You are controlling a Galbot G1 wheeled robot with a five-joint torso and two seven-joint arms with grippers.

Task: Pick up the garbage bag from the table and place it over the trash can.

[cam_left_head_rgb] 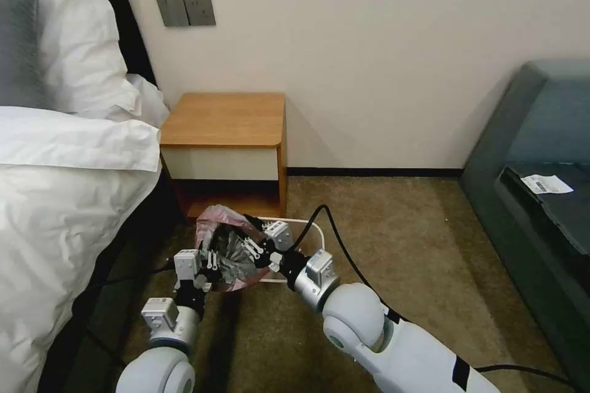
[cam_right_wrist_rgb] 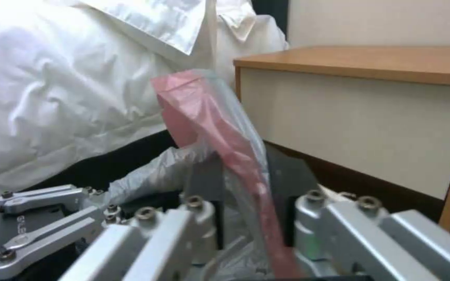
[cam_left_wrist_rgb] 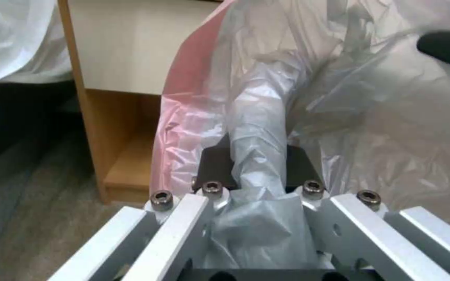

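Already the garbage bag (cam_left_head_rgb: 226,249) is held over the trash can (cam_left_head_rgb: 310,228), both sets of jaws clamped on its rim: left gripper (cam_left_head_rgb: 206,264), right gripper (cam_left_head_rgb: 258,247). Spreading the mouth around the can's rim is judged to be called for next.

Light: soft, even indoor light, moderately bright in the head view.
Shadows: the nightstand (cam_left_head_rgb: 224,120) throws a faint shadow rightward on the wall; its lower shelf and the gap beside the bed (cam_left_head_rgb: 61,196) are dark.
Glare: the bedding (cam_right_wrist_rgb: 68,78) is nearly blown out.
Focus: both wrist views are soft; the near metal links of the left hand (cam_left_wrist_rgb: 259,171) blur.
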